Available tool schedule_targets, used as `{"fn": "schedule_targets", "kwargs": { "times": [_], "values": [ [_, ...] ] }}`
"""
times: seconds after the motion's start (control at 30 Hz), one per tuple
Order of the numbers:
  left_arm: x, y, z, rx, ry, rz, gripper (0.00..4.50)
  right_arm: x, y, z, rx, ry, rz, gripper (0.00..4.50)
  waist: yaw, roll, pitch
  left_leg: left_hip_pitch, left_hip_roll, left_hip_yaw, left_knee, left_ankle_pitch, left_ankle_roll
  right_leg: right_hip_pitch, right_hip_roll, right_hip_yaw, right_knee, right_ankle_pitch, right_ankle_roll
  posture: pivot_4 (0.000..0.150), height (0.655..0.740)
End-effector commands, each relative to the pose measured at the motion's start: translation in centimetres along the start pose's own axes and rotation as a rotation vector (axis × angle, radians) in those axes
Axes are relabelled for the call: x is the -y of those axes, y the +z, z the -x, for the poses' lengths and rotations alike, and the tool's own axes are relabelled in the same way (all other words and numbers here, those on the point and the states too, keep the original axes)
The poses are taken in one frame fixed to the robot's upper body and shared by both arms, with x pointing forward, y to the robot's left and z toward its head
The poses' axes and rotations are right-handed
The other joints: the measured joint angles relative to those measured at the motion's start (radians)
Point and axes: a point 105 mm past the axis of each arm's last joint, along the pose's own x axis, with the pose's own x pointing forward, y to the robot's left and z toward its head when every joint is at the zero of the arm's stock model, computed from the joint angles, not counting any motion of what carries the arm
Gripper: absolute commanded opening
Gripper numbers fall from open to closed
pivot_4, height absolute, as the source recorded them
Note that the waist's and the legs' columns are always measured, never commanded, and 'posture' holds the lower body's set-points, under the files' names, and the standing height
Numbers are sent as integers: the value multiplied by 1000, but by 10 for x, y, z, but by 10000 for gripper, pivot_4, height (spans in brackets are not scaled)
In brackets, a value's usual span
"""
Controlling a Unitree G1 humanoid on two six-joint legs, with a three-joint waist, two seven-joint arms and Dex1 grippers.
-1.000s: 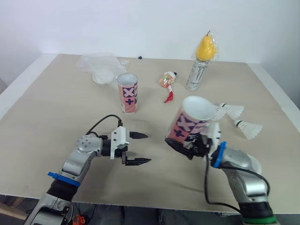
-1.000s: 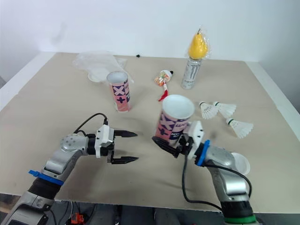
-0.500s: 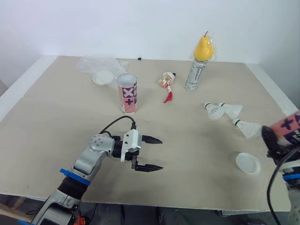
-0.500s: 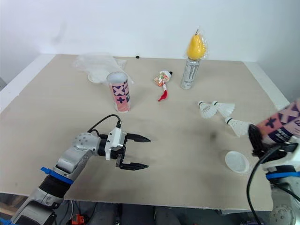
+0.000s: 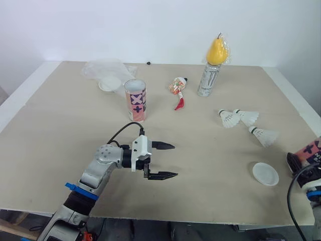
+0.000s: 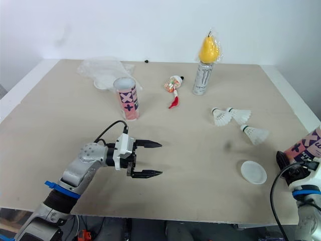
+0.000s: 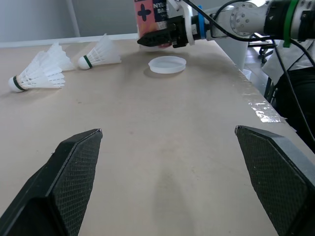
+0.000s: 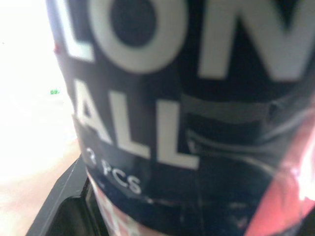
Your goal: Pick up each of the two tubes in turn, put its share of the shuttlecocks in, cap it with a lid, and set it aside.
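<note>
1. A pink-and-blue tube (image 6: 307, 146) is held at the 4 o'clock edge of the table (image 5: 60, 130). It is clamped between the fingers of the right gripper (image 7: 156, 38), which are closed around its lower part.
2. A second tube (image 5: 135, 99) is stood upright with its mouth open, at 11 o'clock from the left gripper (image 5: 164, 160).
3. Two shuttlecocks (image 5: 229, 118) (image 5: 247, 117) are laid close side by side at 3 o'clock on the table. A third shuttlecock (image 5: 265, 136) is seen just beside them at 4 o'clock.
4. A white lid (image 5: 265, 173) is laid flat at 6 o'clock from the third shuttlecock, near the held tube but apart from it.
5. Another lid (image 5: 110, 83) is seen at 11 o'clock from the standing tube, against a clear plastic bag (image 5: 103, 67).
6. The left gripper is held low over the table toward 6 o'clock. Its fingers are spread wide and nothing is held between them.
7. A can (image 5: 206, 80) topped by a yellow pear-shaped object (image 5: 217, 50) is stood at 1 o'clock. A small trinket with a red tassel lies at 9 o'clock from it.
</note>
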Motion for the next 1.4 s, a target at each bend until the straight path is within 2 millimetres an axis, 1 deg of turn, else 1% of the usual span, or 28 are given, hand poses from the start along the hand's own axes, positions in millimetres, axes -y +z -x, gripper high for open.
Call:
{"fn": "schedule_targets", "kwargs": {
  "times": [0.03,0.13,0.2,0.23,0.27,0.4,0.53,0.8,0.87,0.93,1.03,1.1,1.13,1.27,1.3,1.4],
  "values": [
    [-1,11,0,20,12,-51,45000,1,12,-3,31,15,50,32788,1,0,0,0,0,0,0,0,0,0,0,0,0,0,0,1500,7400],
    [-1,11,1,20,18,-57,45000,3,7,-2,16,-3,49,32788,1,0,0,-1,-1,0,0,0,0,0,0,1,0,-1,1,1500,7400],
    [-1,11,1,16,19,-60,45000,5,3,0,4,-13,55,40227,1,0,0,-1,-1,0,0,0,0,0,0,1,0,-1,1,1500,7400],
    [-1,11,1,14,20,-60,45000,7,1,1,-4,-18,59,43199,1,0,0,-1,-1,0,0,0,0,0,0,1,0,-1,1,1500,7400],
    [-1,11,1,13,20,-60,45000,8,0,2,-9,-22,62,44356,1,0,0,-1,-1,0,0,0,0,0,0,1,0,-1,1,1500,7400],
    [-1,10,1,9,18,-61,45000,8,-2,7,-21,-15,91,44356,1,0,0,-1,-1,0,0,0,0,0,0,1,0,-1,1,1500,7400],
    [-2,9,0,7,14,-62,45000,8,0,12,-21,-16,105,44356,1,0,0,0,-1,0,0,0,0,0,0,1,0,-1,1,1500,7400],
    [-2,8,-2,5,2,-62,45000,10,8,38,-12,-26,103,44356,1,1,0,-1,-1,0,0,0,0,0,0,1,-1,-1,1,1500,7400],
    [-2,8,-4,8,-3,-60,45000,10,9,47,-12,-35,107,44356,1,1,0,0,-1,0,0,0,0,0,0,1,0,-1,1,1500,7400],
    [-2,7,-6,10,-11,-60,45000,6,15,57,-5,-32,116,44356,2,1,0,-1,-1,0,0,0,0,0,0,1,-1,-2,1,1500,7400],
    [-4,7,-7,11,-12,-59,45000,-6,23,69,-9,25,126,44356,2,2,0,-1,-1,0,0,0,0,-1,-1,1,-1,-2,1,1500,7400],
    [-5,6,-7,12,-11,-58,45000,-17,25,77,-34,101,133,44356,2,2,0,-1,-1,0,0,-1,0,-1,-1,1,-1,-2,1,1500,7400],
    [-6,6,-7,11,-8,-58,45000,-22,24,82,-58,145,163,44356,2,2,0,-1,0,0,0,-1,0,-1,-1,1,-1,-2,1,1500,7400],
    [-14,5,-3,10,38,-52,45000,-49,23,107,-159,423,267,44356,2,3,0,-1,0,0,0,-1,-1,-1,-1,1,-1,-2,1,1500,7400],
    [-16,5,-1,9,55,-48,45000,-57,25,109,-166,477,273,44356,2,2,0,-1,0,0,-1,-1,-1,-1,-2,1,-1,-2,1,1500,7400],
    [-21,2,4,1,112,-44,45000,-90,31,105,-145,641,264,44356,-5,0,2,-1,1,2,-1,-1,-1,-2,-2,1,-1,-2,0,1500,7400]
  ]
}}
